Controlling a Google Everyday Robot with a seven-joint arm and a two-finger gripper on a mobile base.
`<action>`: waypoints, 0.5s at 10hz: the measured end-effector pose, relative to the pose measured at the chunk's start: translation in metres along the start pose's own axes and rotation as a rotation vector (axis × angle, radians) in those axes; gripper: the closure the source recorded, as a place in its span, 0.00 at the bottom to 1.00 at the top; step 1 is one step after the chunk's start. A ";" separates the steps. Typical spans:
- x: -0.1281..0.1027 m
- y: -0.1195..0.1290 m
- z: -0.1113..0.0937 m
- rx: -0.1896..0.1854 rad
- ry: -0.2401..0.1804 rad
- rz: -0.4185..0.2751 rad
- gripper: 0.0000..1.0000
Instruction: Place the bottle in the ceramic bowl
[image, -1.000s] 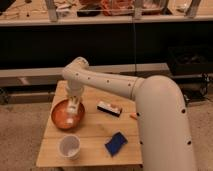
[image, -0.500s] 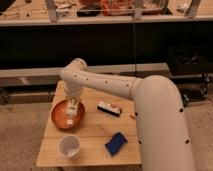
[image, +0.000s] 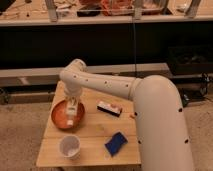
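The orange-brown ceramic bowl (image: 59, 116) sits at the left of the small wooden table (image: 92, 148). My gripper (image: 72, 107) hangs straight down over the bowl's right half, above its rim. A small pale bottle (image: 70, 121) shows just under the gripper, inside the bowl near its front wall. I cannot tell whether the gripper is touching it or apart from it. The white arm sweeps in from the right and hides the table's far right side.
A white cup (image: 69, 146) stands at the table's front left. A blue object (image: 115, 143) lies at the front middle. A flat black-and-white block (image: 109, 108) lies right of the bowl. A dark shelf unit runs behind the table.
The gripper has shifted only slightly over the bowl, staying above it. The cup, block and blue object have not moved.
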 end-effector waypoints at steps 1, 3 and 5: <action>0.000 -0.001 0.001 0.000 0.001 -0.005 0.86; -0.001 -0.002 0.002 -0.001 0.002 -0.014 0.78; -0.002 -0.003 0.003 -0.002 0.002 -0.023 0.56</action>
